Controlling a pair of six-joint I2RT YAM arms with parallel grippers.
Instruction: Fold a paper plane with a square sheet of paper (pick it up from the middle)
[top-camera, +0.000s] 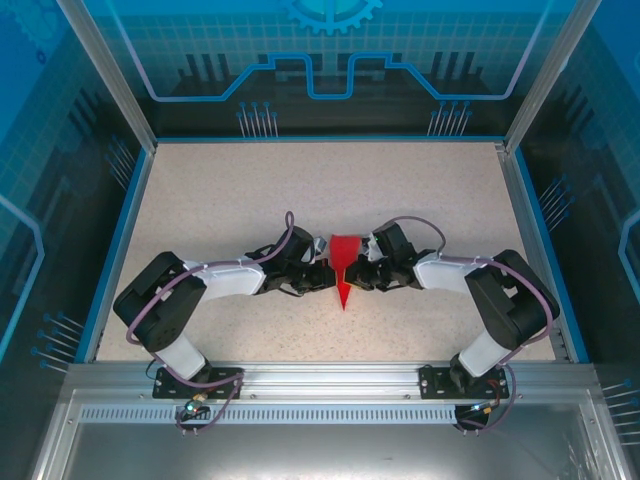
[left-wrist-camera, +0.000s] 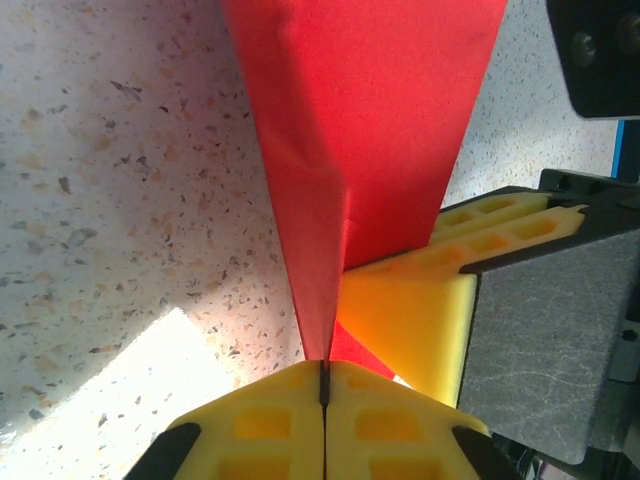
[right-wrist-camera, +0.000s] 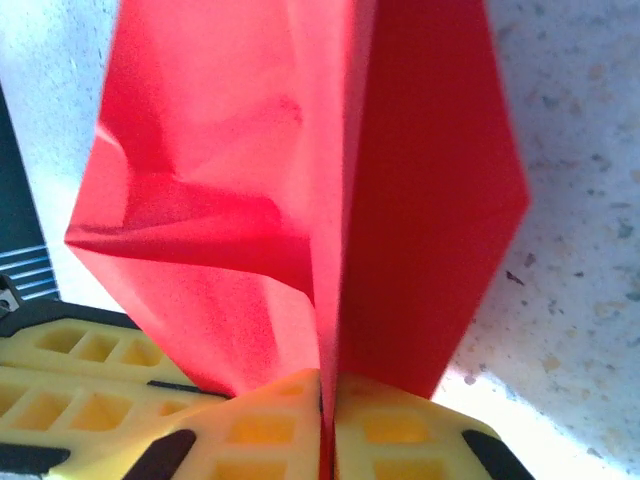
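- The enclosure walls my workspace on the far, left and right sides with blue panels printed with circuit-style lines, held in pale metal posts.
- The table is a speckled beige surface with a blue border. From the wrist cameras I see the same flecked surface under the paper, with a bright patch of light on it.
- A metal rail runs along the near edge and carries both arm bases.
- The left arm reaches in from the near left and the right arm from the near right. Both bend inward and meet around mid-table.
- The red paper sits between the two claws at mid-table, folded broad at its far end and narrowing to a point toward the near edge. In the wrist views it shows a centre crease with flaps on either side, one of them rumpled. I cannot tell whether it touches the table.
- The left gripper has its yellow fingertips pressed together, with the paper's folded edge running into the seam, so it is clamped on the paper.
- The right gripper is likewise closed, its yellow pads pinching the crease from the other side.
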